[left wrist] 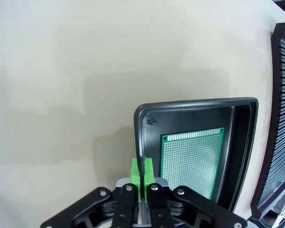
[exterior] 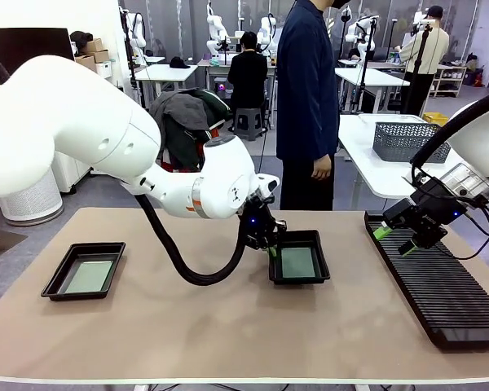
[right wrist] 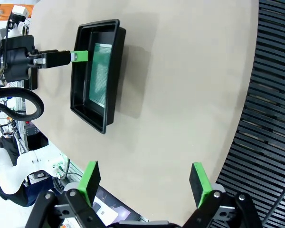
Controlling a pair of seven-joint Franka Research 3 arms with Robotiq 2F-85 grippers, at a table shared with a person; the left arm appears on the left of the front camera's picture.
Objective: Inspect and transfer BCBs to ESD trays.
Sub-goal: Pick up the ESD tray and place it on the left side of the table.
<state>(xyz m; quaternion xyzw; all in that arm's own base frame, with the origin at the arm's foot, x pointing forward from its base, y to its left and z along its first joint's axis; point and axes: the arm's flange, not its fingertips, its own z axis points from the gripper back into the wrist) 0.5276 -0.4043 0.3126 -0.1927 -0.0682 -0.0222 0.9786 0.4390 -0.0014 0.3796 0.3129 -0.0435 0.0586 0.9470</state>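
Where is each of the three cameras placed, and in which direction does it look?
Front view: sits between the arms, looks across the table at a standing person; both white arms show.
Left wrist view: sits on the left wrist, looks down along the shut left claw, pinching the rim of a black ESD tray.
Right wrist view: sits on the right wrist, looks down past the open right claw across the table.
Shared: all three show that tray with its green BCB.
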